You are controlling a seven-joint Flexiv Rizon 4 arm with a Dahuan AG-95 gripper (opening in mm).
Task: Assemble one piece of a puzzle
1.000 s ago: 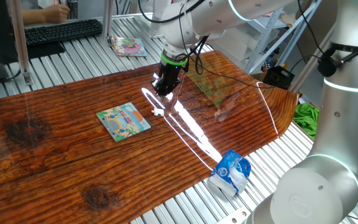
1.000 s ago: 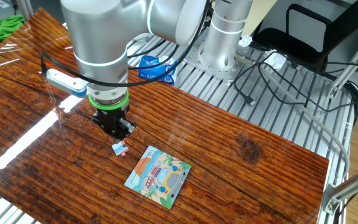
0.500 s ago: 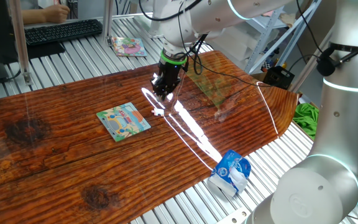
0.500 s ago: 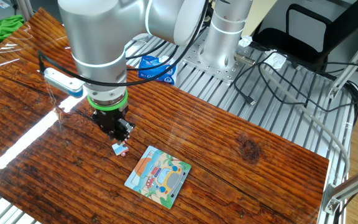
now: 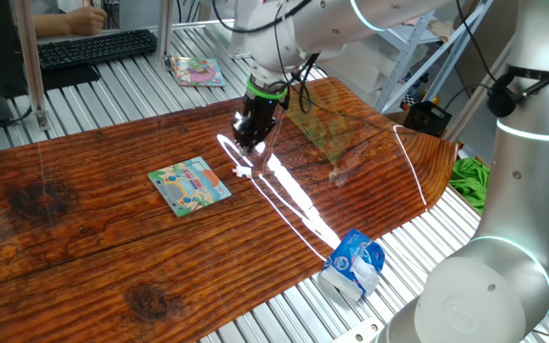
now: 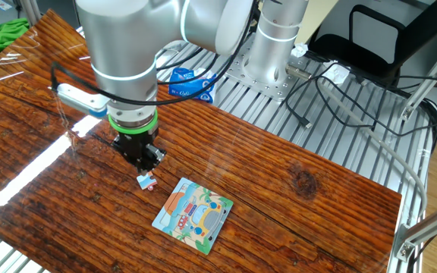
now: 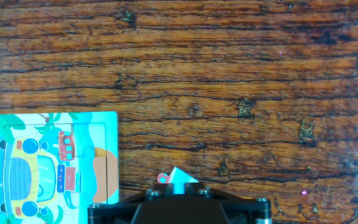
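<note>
The piece (image 5: pixel 244 172) is tiny and whitish and lies on the wooden table just right of the puzzle (image 5: pixel 190 185), apart from it. In the other fixed view the piece (image 6: pixel 147 181) shows pink and blue by the puzzle's (image 6: pixel 193 213) upper left corner. My gripper (image 5: pixel 250 146) hangs a short way above the piece without touching it, also in the other fixed view (image 6: pixel 146 161). In the hand view the piece (image 7: pixel 178 176) peeks out above the gripper body, with the puzzle (image 7: pixel 55 165) at the left. The jaws stand a small way apart and empty.
A pinkish picture booklet (image 5: pixel 196 70) lies on the slatted bench at the back. A blue and white packet (image 5: pixel 355 263) sits at the table's near right edge. A clear sheet (image 5: pixel 332 133) lies on the wood to the right. A keyboard (image 5: pixel 95 46) is far back.
The gripper has stayed put above the piece and its jaws have opened a small way. The piece and the puzzle have not moved.
</note>
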